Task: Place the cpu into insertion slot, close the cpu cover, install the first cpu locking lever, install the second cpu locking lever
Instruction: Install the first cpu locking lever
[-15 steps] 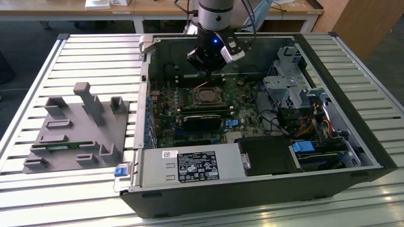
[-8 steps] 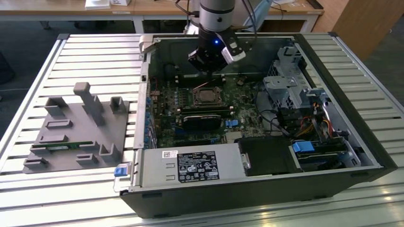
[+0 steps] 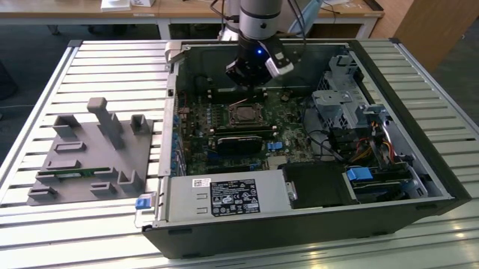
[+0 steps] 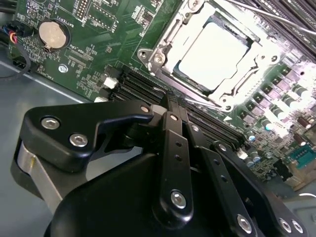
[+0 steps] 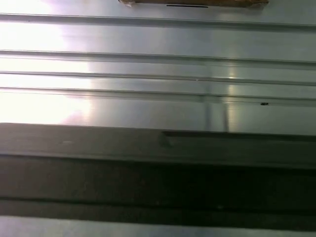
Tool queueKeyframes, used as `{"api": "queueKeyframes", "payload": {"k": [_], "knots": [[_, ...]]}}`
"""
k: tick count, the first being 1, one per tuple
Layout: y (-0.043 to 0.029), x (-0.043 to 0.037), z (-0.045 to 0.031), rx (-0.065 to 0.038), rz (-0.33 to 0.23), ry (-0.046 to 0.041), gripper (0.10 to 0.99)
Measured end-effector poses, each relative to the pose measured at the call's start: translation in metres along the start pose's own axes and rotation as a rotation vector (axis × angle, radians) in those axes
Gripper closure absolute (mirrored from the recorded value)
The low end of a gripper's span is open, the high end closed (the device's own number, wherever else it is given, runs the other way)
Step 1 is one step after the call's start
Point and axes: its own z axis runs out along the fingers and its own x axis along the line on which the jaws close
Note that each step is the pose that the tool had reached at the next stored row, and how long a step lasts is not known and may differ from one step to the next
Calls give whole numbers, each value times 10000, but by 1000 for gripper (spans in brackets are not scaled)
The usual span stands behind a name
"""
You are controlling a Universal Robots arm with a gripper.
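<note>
An open computer case (image 3: pixel 299 224) lies on a slatted metal table. On its green motherboard (image 4: pixel 98 34) the insertion slot (image 3: pixel 243 116) holds the cpu (image 4: pixel 212 54), whose pale silver face shows through the window of the cpu cover (image 4: pixel 165 47). The cover lies flat over the chip. A thin metal lever rod (image 4: pixel 276 15) runs past the socket's far side. My gripper (image 3: pixel 252 88) hangs over the board just behind the socket in the exterior view. In the second wrist view its black fingers (image 4: pixel 173 106) meet with nothing between them, a short way from the socket.
Black memory slots (image 4: pixel 148 86) and a coin battery (image 4: pixel 53 34) lie close to the gripper. A drive cage (image 3: pixel 340 101) and cables sit at the exterior view's right, a power supply (image 3: pixel 224 196) in front. A grey fixture block (image 3: pixel 90 157) stands on the table (image 5: pixel 148 69) at the left.
</note>
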Motion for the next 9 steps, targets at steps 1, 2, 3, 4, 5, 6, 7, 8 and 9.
{"api": "queueKeyframes", "payload": {"k": [1,2,3,4,5,6,7,8,9], "knots": [[-1,-7,10,-1,0,0,980],[-1,-15,20,0,0,0,980],[-1,-21,30,0,0,1,980],[-2,-27,41,0,0,1,980],[-2,-30,52,-1,0,1,980],[-3,-33,62,-1,0,1,980],[-3,-36,71,-1,0,1,980],[-3,-36,79,-1,1,0,980],[-3,-37,87,-1,1,0,980]]}}
